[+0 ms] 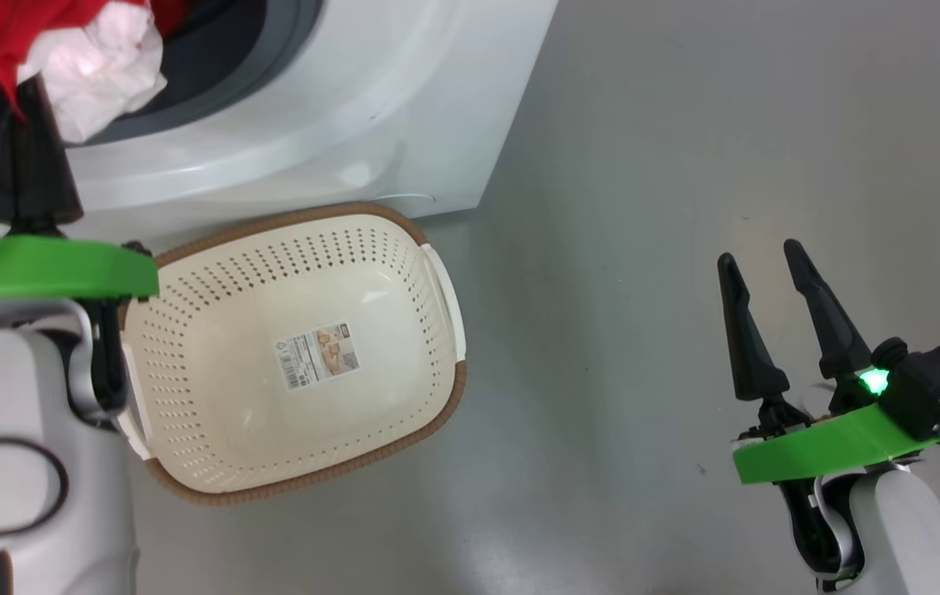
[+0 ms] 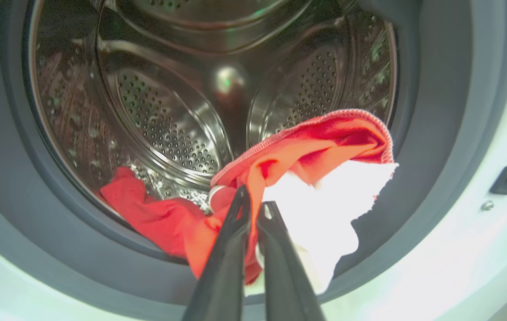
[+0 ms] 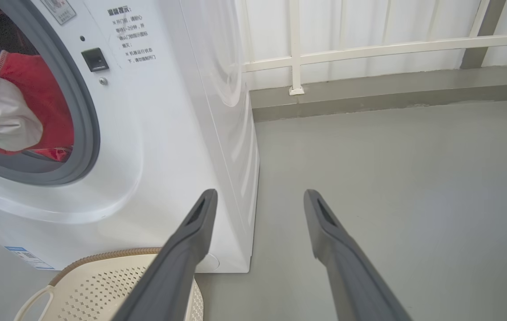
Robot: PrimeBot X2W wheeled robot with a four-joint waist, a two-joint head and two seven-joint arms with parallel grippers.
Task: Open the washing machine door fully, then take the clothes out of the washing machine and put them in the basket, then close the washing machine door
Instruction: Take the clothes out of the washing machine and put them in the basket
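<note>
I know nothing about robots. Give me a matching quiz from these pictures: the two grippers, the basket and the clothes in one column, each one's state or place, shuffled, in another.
Column one:
1. left gripper
2. right gripper
3. basket
4. clothes

Column two:
a. on the floor, nothing put in it
b. shut on red fabric
c. hanging half out of the port of the washing machine
d. open, holding nothing

Pairs: 1-b, 2-d, 3-a, 4-c.
</note>
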